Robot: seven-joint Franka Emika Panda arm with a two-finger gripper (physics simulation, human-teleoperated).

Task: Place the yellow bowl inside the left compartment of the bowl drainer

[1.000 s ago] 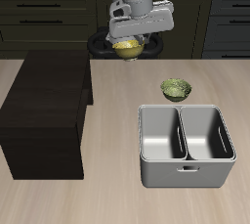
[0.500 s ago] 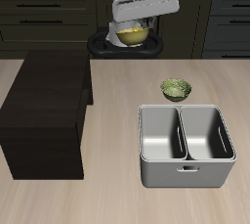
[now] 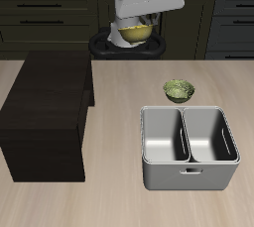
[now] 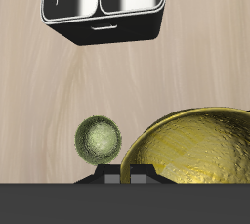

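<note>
- The hand [image 3: 136,25] grips the yellow bowl [image 3: 136,33] high above the desk's [image 3: 119,122] back edge, its fingers mostly hidden.
- Glossy, dimpled bowl, cut off in the wrist view.
- The grey metal bowl drainer [image 3: 189,148] stands near the front.

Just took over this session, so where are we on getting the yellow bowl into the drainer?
Done: the yellow bowl is picked up, held in the hand high above the table's back edge. In hand: carrying it toward the bowl drainer. Left: move above the left compartment, lower and release. Both wells look empty, and the olive-green bowl sits on the table just behind the drainer.
</note>
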